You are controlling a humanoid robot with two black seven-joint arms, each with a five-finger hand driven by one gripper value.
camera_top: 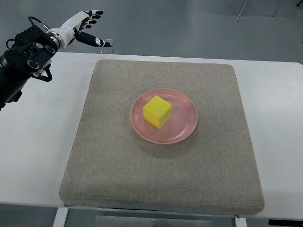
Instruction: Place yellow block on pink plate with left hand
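The yellow block (pixel 157 111) sat on the pink plate (pixel 186 128), slightly left of centre, w/ nothing touching it. It looked light, stiff, matte, prob. foam or wood; best gripped across two opposite flat sides. A plain bright cube, clean edges. The left hand (pixel 84 29) hung far up-left, fingers spread, empty.

Glossy pink plate (pixel 182 132) on rough grey felt mat (pixel 113 156).
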